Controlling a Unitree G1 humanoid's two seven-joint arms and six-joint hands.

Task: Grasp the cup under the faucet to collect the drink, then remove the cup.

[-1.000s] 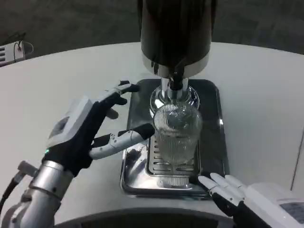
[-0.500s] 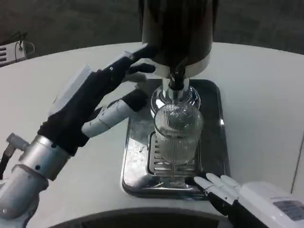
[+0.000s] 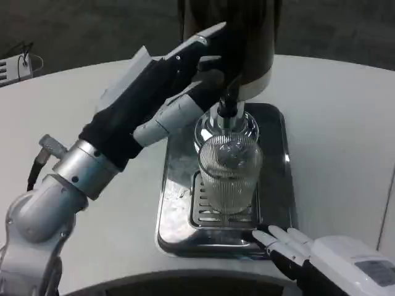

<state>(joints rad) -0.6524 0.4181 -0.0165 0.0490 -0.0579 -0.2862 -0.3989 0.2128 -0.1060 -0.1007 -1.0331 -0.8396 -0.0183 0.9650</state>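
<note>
Left hand (image 3: pixel 179 80) raised beside faucet (image 3: pixel 227 105), fingers extended, holding nothing. Right hand (image 3: pixel 308 253) empty, fingers spread, near tray (image 3: pixel 176 185). Cup (image 3: pixel 228 176) under faucet: ribbed, likely glass, fragile; grip mid-body.

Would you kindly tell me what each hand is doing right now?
Left hand: raised at the dispenser, holding nothing, grip state unclear.
Right hand: open, holding nothing, beside the tray.
</note>
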